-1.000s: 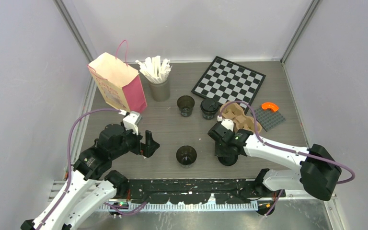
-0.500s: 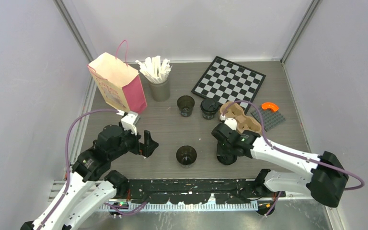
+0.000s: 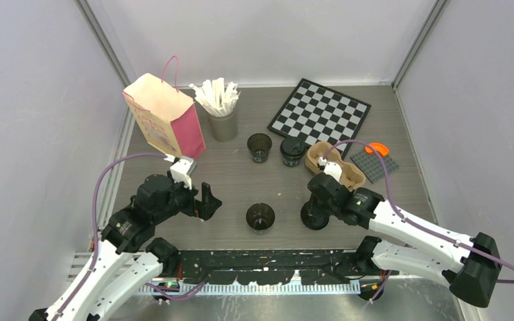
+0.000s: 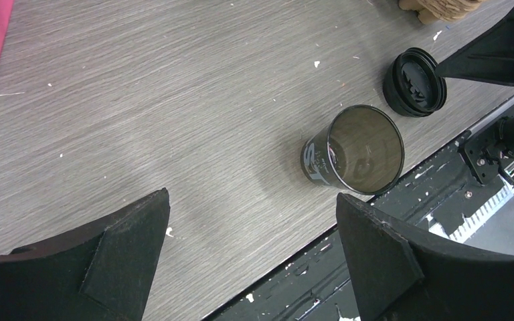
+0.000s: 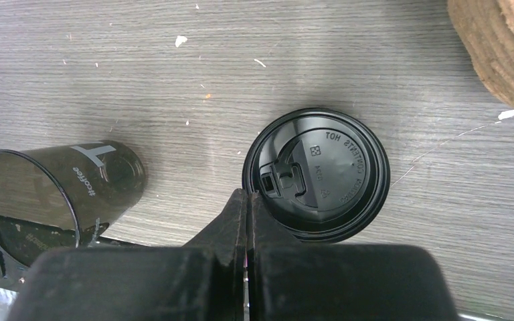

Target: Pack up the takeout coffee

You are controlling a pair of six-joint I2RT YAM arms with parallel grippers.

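An open black cup stands near the table's front edge; it also shows in the left wrist view and the right wrist view. A loose black lid lies flat to its right. My right gripper is shut, its tips over the lid's near-left rim with nothing held between them. My left gripper is open and empty, left of the front cup. A second open cup and a lidded cup stand further back.
The brown pulp carrier sits just behind my right gripper. A pink paper bag stands at the back left beside a grey cup of white stirrers. A checkerboard and a grey plate with an orange piece lie at the back right.
My right arm's elbow has swung out to the right and the wrist shifted slightly right, with the gripper staying over the loose lid. The left arm has not moved.
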